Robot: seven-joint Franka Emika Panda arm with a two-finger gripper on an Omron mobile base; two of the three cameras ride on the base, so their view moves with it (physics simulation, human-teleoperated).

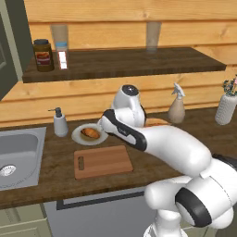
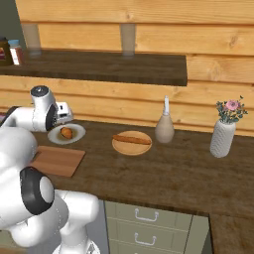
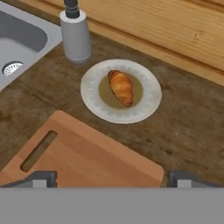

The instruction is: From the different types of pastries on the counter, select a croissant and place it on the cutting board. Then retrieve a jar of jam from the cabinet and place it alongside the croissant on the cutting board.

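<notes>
Spread gripper fingertips (image 3: 112, 178) are hovering over the board (image 3: 92, 159), grasping nothing; beyond it, the croissant (image 3: 121, 87) is lying on a white plate (image 3: 151, 94), apparently beside a soap dispenser (image 3: 75, 37).

Gripper (image 3: 112, 178): just the two fingertips (image 3: 40, 178) poke up at the hand view's bottom edge, spread wide, rest cut off. Cutting board (image 3: 87, 153), right ahead of the jaws, runs off the bottom edge there; in the right base view the arm covers its left end. Sink (image 3: 19, 41), ahead-left of the jaws, is clipped by the left edge.
</notes>
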